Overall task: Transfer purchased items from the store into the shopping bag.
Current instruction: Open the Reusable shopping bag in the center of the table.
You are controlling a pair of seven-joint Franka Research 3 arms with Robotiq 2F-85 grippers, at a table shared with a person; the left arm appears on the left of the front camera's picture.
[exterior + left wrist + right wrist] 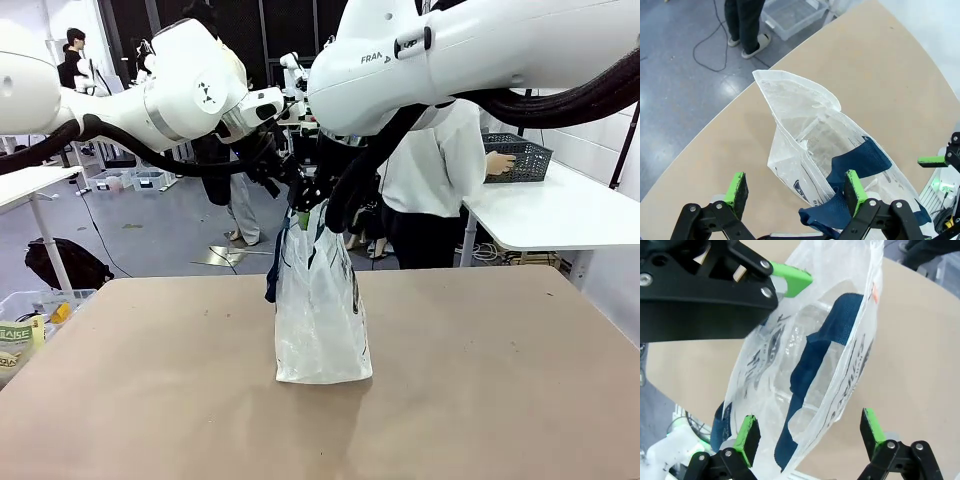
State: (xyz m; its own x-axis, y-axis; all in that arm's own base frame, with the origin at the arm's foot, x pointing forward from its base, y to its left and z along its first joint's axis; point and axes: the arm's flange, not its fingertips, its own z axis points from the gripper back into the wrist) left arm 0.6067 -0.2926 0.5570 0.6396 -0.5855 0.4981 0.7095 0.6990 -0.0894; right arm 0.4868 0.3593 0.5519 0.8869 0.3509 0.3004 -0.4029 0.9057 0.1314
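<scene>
The shopping bag (321, 300) stands upright in the middle of the tan table (500, 390), its mouth open and its blue strap handles (860, 160) hanging into and beside it. My left gripper (283, 186) hovers at the bag's top. It is open (796, 187), with the bag's rim between its fingers. My right gripper (316, 203) is beside it, also open (810, 430) astride one wall of the bag (840, 385). Nothing coloured but the blue strap shows inside the bag. The dark basket (522, 156) sits on a white side table, a person's hand (497, 162) on it. The purchased items are hidden.
The white side table (560, 215) stands at the far right behind the tan table. A clear bin (30, 315) with packets sits on the floor at the left, with a black bag (65, 265) behind it. The person stands beyond the tan table's far edge, to the right of the bag.
</scene>
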